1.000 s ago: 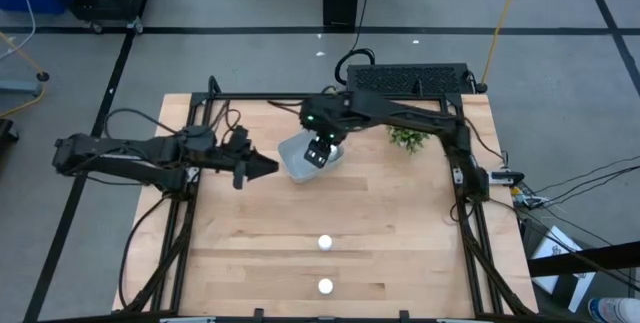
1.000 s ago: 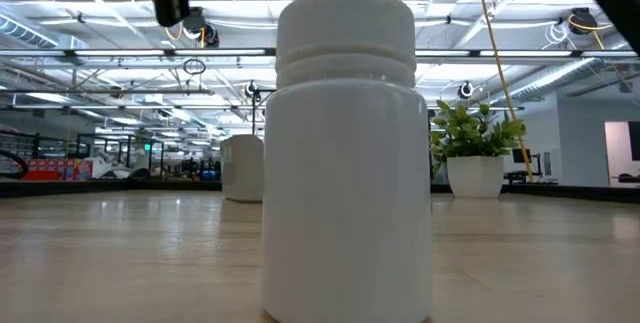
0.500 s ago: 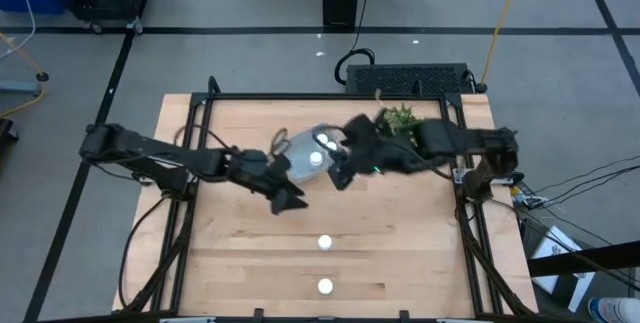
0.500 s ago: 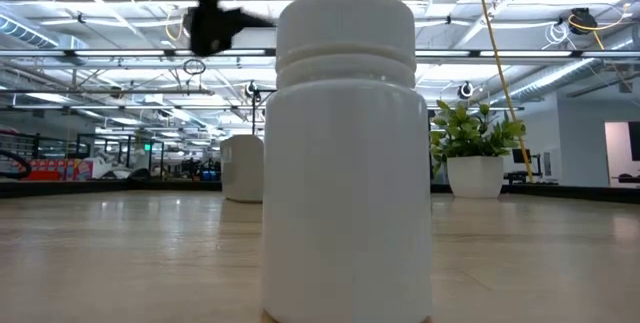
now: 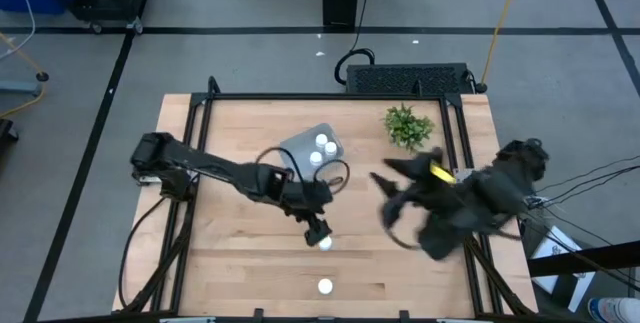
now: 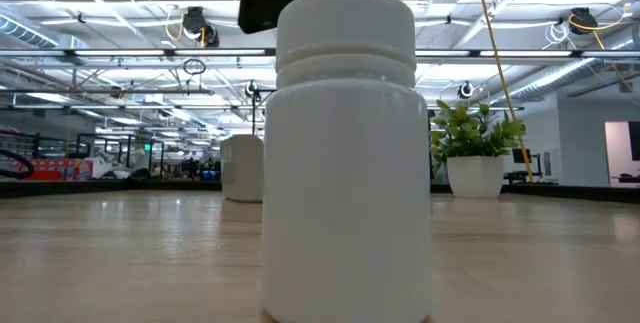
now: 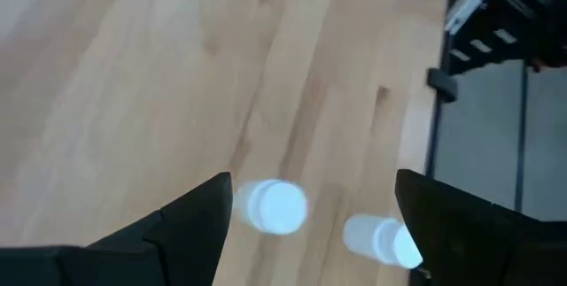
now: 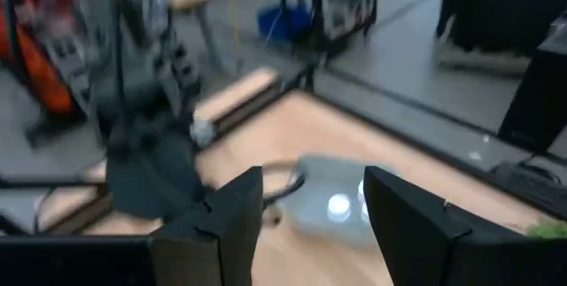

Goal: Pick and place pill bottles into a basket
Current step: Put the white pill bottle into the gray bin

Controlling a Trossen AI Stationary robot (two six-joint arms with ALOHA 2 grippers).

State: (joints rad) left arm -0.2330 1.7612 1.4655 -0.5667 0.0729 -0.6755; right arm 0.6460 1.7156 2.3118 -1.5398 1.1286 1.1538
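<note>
A second ago the left pincer was near the basket, up at the back of the tabletop. Now it has come down to the middle, right over a white pill bottle. The right pincer was over the basket before. It has pulled away to the right side, and that arm looks blurry.

The left arm stretches long and low from the left edge, slanting toward the middle. Its pincer points down and is spread wide, with nothing in it. In the left wrist view the two dark fingers stand far apart. The bottle's round white top shows between them, a bit nearer to one. Another bottle sits near the other finger.

The right arm is bent up near the right edge. Its pincer holds nothing. The two fingers show a small gap in the right wrist view.

The basket is pale blue-grey plastic with round corners, and three small white bottles sit inside it. One more bottle stands near the front edge. In the low view it looks big, smooth and round, with a ridged cap. The tabletop is light wood with long grain lines. A leafy green plant stands at the back right.
</note>
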